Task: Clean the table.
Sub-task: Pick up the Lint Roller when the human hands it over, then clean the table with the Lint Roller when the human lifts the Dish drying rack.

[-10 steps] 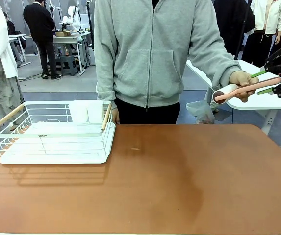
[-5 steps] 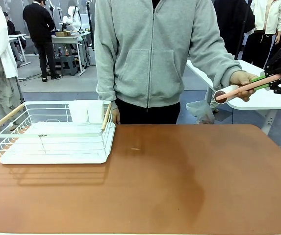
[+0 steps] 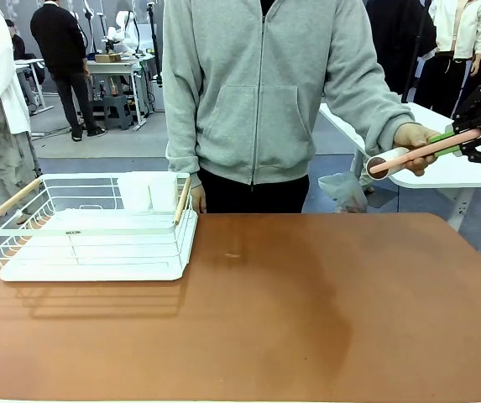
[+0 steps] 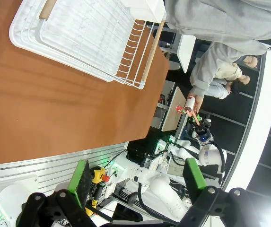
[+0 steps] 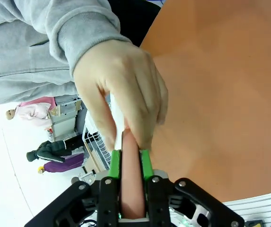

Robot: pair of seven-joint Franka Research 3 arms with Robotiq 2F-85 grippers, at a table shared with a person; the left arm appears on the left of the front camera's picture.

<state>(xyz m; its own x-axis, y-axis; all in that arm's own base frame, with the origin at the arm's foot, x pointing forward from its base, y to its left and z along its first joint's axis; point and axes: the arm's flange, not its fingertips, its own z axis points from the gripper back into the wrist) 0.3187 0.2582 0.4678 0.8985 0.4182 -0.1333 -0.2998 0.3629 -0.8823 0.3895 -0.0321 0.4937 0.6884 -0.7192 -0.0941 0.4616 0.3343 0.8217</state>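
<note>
Change: right fingers, spread either side of the roller handle a second ago, are now drawn together on it; roller, hand and rack are found where they were.
Right fingers: clenched on the pink handle, with the green pads pressed against both of its sides.
Roller: held in the air off the far right corner of the worktop, in front of a white table; the white head is turned toward the person and the handle is slanted up toward the right arm.
Hand: the person's hand is wrapped around the roller, just ahead of the fingertips and close against them.
Left fingers: released and spread wide, with nothing between them; the worktop and rack are seen beyond them.
Worktop: reddish-brown and matte, stretched across the front view; a darker patch is seen right of centre and a small pale speck near the middle.
Rack: white wire with wooden handles, set on the far left part of the worktop; white cups are stood at its back.
Person: placed at the far edge, behind the rack's right end.
</note>
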